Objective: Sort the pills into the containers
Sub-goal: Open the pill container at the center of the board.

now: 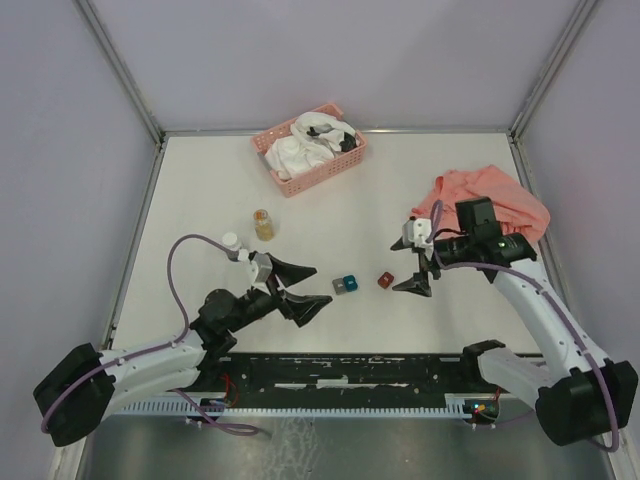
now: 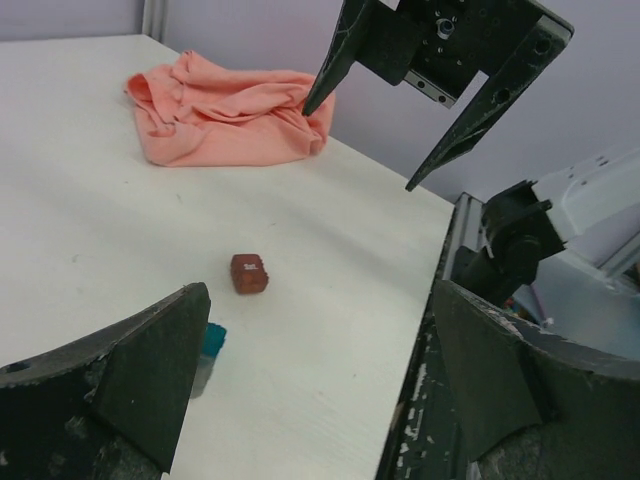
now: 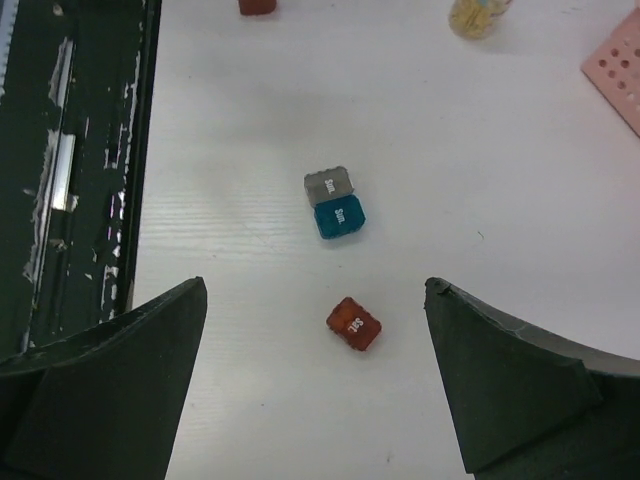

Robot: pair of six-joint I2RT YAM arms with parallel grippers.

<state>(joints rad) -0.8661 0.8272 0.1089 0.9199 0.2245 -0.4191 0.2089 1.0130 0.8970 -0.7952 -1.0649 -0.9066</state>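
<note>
The clear jar of amber pills (image 1: pixel 263 224) stands left of centre; it shows at the top edge of the right wrist view (image 3: pixel 478 14). A grey box (image 3: pixel 328 184) and a teal box (image 3: pixel 339 216) touch each other (image 1: pixel 344 285). One dark red box (image 1: pixel 384 280) lies just right of them (image 3: pixel 353 324) (image 2: pixel 249 273). A second dark red box (image 3: pixel 257 5) shows only in the right wrist view. My right gripper (image 1: pixel 395 268) is open above the first red box (image 3: pixel 315 385). My left gripper (image 1: pixel 322 285) is open and empty, just left of the teal box (image 2: pixel 212 340).
A pink slatted basket (image 1: pixel 320 180) with white items stands at the back. A salmon cloth (image 1: pixel 490 200) lies at the right (image 2: pixel 225 110). A small white piece (image 1: pixel 230 240) lies near the jar. The black front rail (image 1: pixel 350 370) runs below both grippers.
</note>
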